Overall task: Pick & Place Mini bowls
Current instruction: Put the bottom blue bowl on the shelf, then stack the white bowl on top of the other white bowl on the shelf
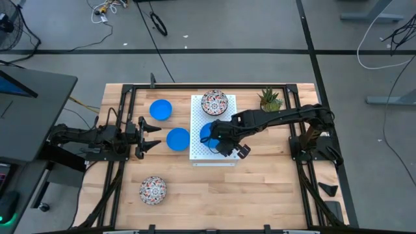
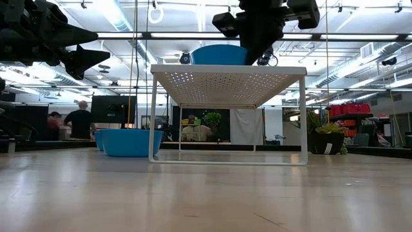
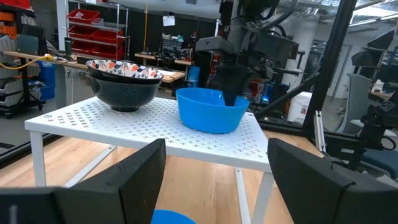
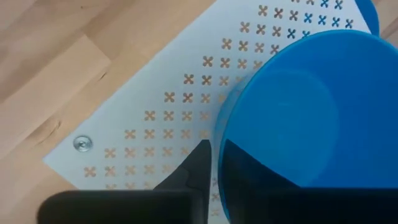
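Observation:
A white perforated board (image 1: pixel 211 153) stands on legs at the table's middle. On it sit a floral bowl (image 1: pixel 214 102), which looks like two nested in the left wrist view (image 3: pixel 124 84), and a blue bowl (image 1: pixel 207 132). My right gripper (image 1: pixel 220 138) is shut on this blue bowl, which also shows in the right wrist view (image 4: pixel 298 118). Two more blue bowls (image 1: pixel 160 108) (image 1: pixel 177 138) rest on the table left of the board. Another floral bowl (image 1: pixel 153 190) stands upright near the front. My left gripper (image 1: pixel 153 136) is open and empty, just left of the nearer blue bowl. My right gripper holds the blue bowl by its rim (image 4: pixel 219 155) on the side toward the table's right and near edges, one finger (image 4: pixel 193 174) outside the wall and the other inside the bowl. The fingers come from above, slanting down. The bowl stands upright with its base on the board (image 3: pixel 211 127).
A small spiky green plant (image 1: pixel 270 99) stands right of the board's far end, close to my right arm. A black frame (image 1: pixel 130 88) borders the wooden table. Bare wood lies at the front right (image 1: pixel 260 195).

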You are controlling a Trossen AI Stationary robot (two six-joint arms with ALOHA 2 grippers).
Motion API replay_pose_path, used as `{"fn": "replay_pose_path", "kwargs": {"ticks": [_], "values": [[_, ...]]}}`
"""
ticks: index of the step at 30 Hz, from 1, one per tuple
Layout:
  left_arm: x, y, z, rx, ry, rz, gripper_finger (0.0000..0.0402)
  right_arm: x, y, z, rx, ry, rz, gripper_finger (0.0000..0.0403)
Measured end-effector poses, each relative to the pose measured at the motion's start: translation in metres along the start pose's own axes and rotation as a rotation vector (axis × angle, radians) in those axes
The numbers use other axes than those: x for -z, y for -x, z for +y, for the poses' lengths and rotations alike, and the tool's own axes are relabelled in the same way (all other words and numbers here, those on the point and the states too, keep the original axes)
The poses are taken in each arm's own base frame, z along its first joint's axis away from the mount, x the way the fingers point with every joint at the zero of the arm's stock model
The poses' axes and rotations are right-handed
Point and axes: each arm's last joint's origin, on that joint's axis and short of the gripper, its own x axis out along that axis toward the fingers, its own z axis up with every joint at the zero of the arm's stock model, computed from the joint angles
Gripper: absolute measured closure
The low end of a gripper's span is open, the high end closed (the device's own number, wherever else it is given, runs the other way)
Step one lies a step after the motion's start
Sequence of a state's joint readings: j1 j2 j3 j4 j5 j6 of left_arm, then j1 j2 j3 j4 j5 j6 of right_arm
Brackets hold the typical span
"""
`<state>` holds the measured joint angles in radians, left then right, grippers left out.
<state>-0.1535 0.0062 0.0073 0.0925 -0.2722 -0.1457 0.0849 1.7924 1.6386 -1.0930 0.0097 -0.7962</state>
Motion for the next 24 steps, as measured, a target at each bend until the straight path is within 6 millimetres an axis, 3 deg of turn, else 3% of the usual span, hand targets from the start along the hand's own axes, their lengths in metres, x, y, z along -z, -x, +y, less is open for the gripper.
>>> {"fn": "replay_pose_path", "kwargs": {"ticks": [17, 24], "values": [[0.0000, 0.0000, 0.0000, 0.000, 0.000, 0.000, 0.0113, -0.0015, 0.0039, 0.0026, 0.030, -0.021, 0.016, 0.0256], [-0.0001, 0.0000, 0.0000, 0.000, 0.000, 0.000, 0.0113, -0.0020, 0.0054, 0.0034, 0.032, -0.015, 0.012, 0.0235]]}}
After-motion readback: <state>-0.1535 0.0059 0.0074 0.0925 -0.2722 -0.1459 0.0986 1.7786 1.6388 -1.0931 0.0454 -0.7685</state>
